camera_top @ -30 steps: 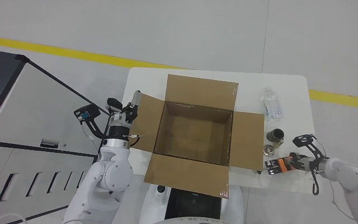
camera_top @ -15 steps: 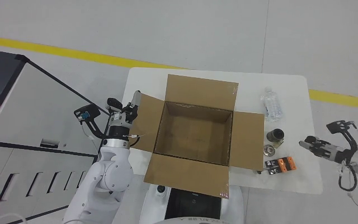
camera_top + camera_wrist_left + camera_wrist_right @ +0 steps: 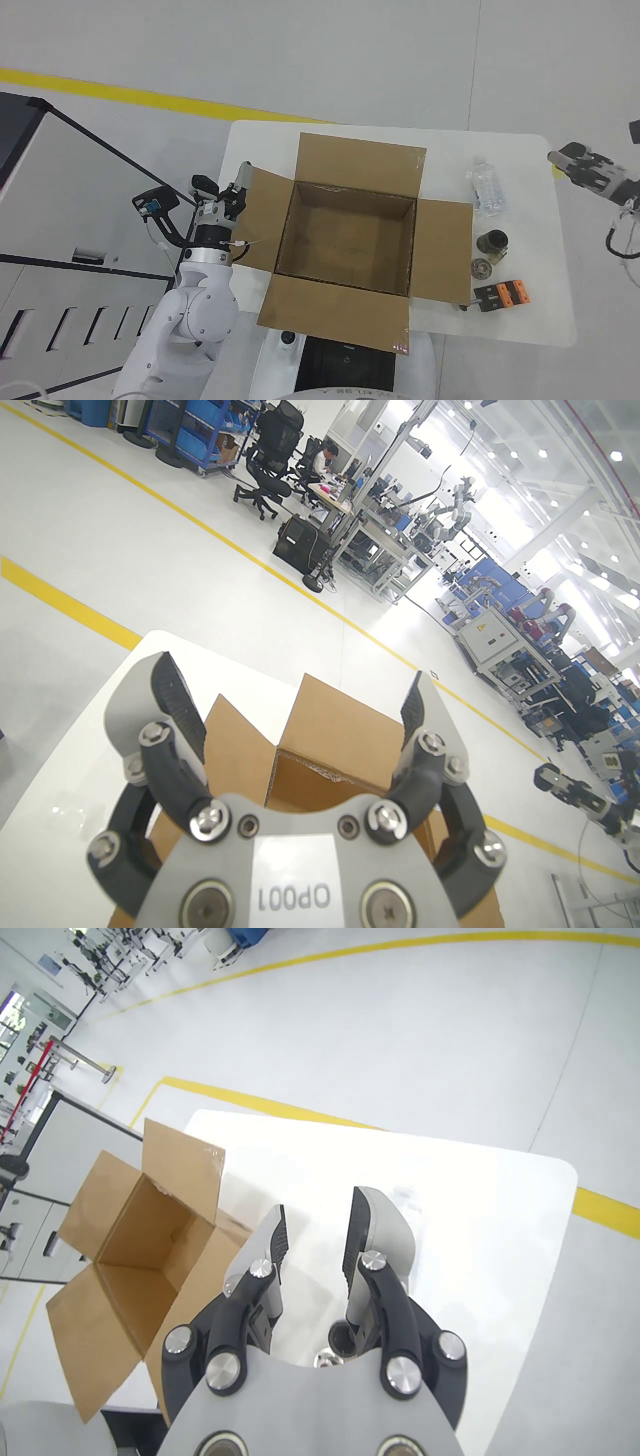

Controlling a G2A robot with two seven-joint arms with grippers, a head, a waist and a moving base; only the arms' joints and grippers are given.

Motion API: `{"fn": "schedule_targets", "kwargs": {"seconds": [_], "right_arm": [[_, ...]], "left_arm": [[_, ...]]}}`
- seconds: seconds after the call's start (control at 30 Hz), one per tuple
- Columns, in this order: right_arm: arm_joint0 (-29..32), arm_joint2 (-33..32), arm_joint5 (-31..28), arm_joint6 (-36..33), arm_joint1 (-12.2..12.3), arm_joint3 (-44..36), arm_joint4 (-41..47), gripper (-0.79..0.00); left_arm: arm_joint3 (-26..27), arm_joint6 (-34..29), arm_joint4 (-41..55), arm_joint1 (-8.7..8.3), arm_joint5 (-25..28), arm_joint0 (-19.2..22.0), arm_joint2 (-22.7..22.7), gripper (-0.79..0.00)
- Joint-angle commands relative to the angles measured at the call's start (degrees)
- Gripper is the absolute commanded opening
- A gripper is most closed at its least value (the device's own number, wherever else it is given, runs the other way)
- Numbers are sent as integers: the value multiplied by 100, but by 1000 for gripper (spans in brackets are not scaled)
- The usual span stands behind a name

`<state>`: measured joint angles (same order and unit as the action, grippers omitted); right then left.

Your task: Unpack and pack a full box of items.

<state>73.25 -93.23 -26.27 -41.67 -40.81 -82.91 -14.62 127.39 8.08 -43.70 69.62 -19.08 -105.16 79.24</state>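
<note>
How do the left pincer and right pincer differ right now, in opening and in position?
The left pincer has its jaws spread wide; the right pincer is open too, but with a narrower gap. The left pincer sits at the cardboard box's left flap; the right pincer is out by the table's far right corner, apart from the box. Both are empty.

Gripper: right gripper (image 3: 317,1213), fingers apart, nothing between them, above the table (image 3: 500,1228).
Box: cardboard box (image 3: 145,1248) on the table, flaps spread open.
Small item: dark round thing (image 3: 341,1337), partly hidden behind a finger.
</note>
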Motion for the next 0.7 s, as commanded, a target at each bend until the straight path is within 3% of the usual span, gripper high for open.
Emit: {"fn": "schedule_targets", "kwargs": {"seconds": [0.0,0.4,0.43,0.67], "right_arm": [[-512,623,179,-6,-79,319,-98,-413],[-512,623,179,-6,-79,319,-98,-400],[-512,623,179,-6,-79,319,-98,0],[-1032,1259,863,44,-223,864,-382,-9]], "left_arm": [[0,0,0,0,1,-1,0,0],[0,0,0,0,1,-1,0,0],[0,0,0,0,1,-1,0,0],[0,0,0,0,1,-1,0,0]]}}
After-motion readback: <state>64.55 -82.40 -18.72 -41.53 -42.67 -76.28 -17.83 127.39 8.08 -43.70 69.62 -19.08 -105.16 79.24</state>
